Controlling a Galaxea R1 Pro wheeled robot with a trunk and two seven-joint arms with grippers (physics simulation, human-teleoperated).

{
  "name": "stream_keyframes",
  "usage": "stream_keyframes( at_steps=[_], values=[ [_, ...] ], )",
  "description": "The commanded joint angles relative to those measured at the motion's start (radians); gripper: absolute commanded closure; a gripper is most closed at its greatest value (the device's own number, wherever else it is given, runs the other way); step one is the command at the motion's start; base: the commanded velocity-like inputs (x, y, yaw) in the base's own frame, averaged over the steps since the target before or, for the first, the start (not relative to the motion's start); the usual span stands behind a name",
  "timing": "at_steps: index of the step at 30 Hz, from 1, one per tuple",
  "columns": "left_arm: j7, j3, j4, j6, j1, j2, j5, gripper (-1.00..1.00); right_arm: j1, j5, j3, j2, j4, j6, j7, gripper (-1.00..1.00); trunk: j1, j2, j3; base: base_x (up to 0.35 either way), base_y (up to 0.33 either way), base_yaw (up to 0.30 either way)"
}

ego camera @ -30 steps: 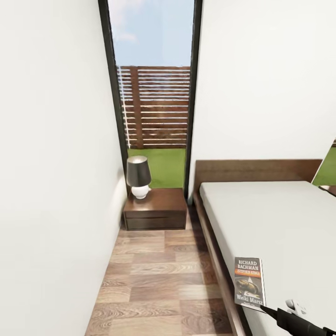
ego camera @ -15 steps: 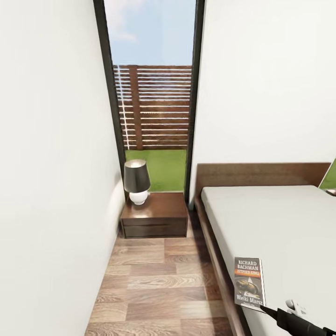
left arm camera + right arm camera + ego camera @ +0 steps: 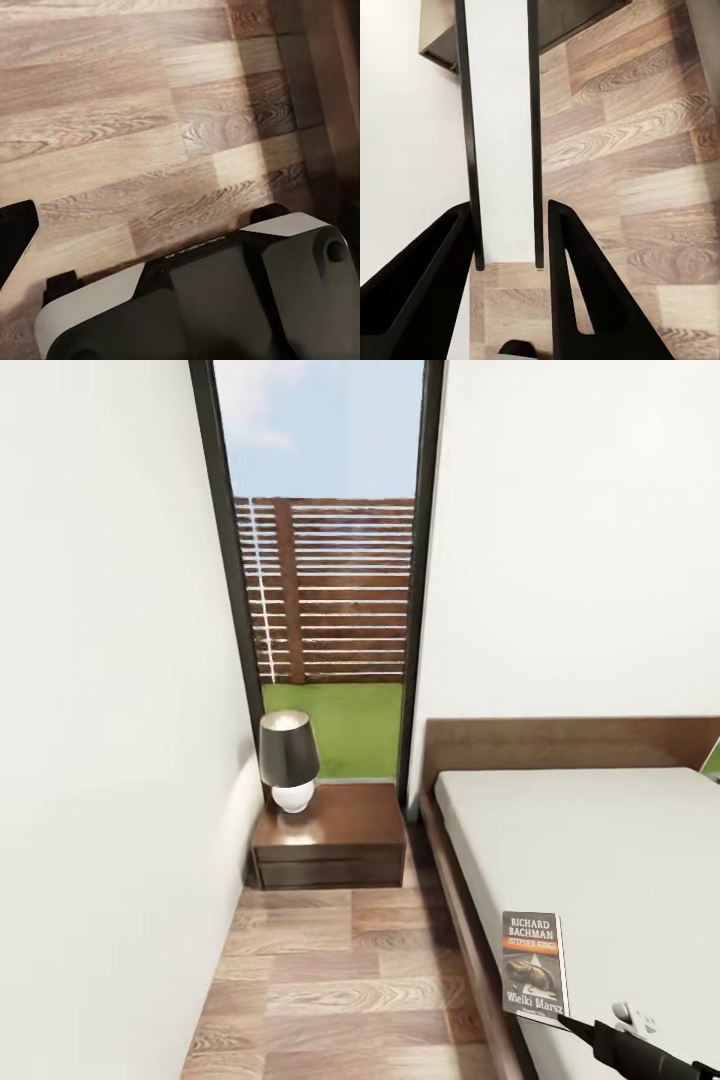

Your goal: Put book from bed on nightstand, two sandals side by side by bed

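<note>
One book pinched in right jaws, left jaws' state unclear, view now nearer nightstand.

rolling forward along the strip of floor between the white wall and the bed, head camera travelling with the base. nightstand and lamp sliding lower and slightly leftward in the head view, drawing nearer. window widening, more grass showing under the fence. headboard dropping lower in view, the green corner at the right edge shrinking to a sliver.
</note>
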Motion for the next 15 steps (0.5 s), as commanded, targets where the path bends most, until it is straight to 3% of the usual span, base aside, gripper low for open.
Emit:
stream_keyframes(
  at_steps=[1, 15],
  values=[
    [-0.001, 0.003, 0.001, -0.007, -0.001, 0.000, -0.009, -1.00, -0.002, -0.012, 0.003, 0.000, 0.003, 0.004, 0.005, 1.00, 0.001, -0.002, -0.002, 0.323, 0.000, 0.000],
    [-0.001, 0.003, 0.001, -0.007, -0.001, 0.001, -0.009, -1.00, -0.002, -0.012, 0.003, 0.000, 0.003, 0.003, 0.005, 1.00, 0.001, -0.002, -0.002, 0.324, 0.000, 0.000]
  ],
)
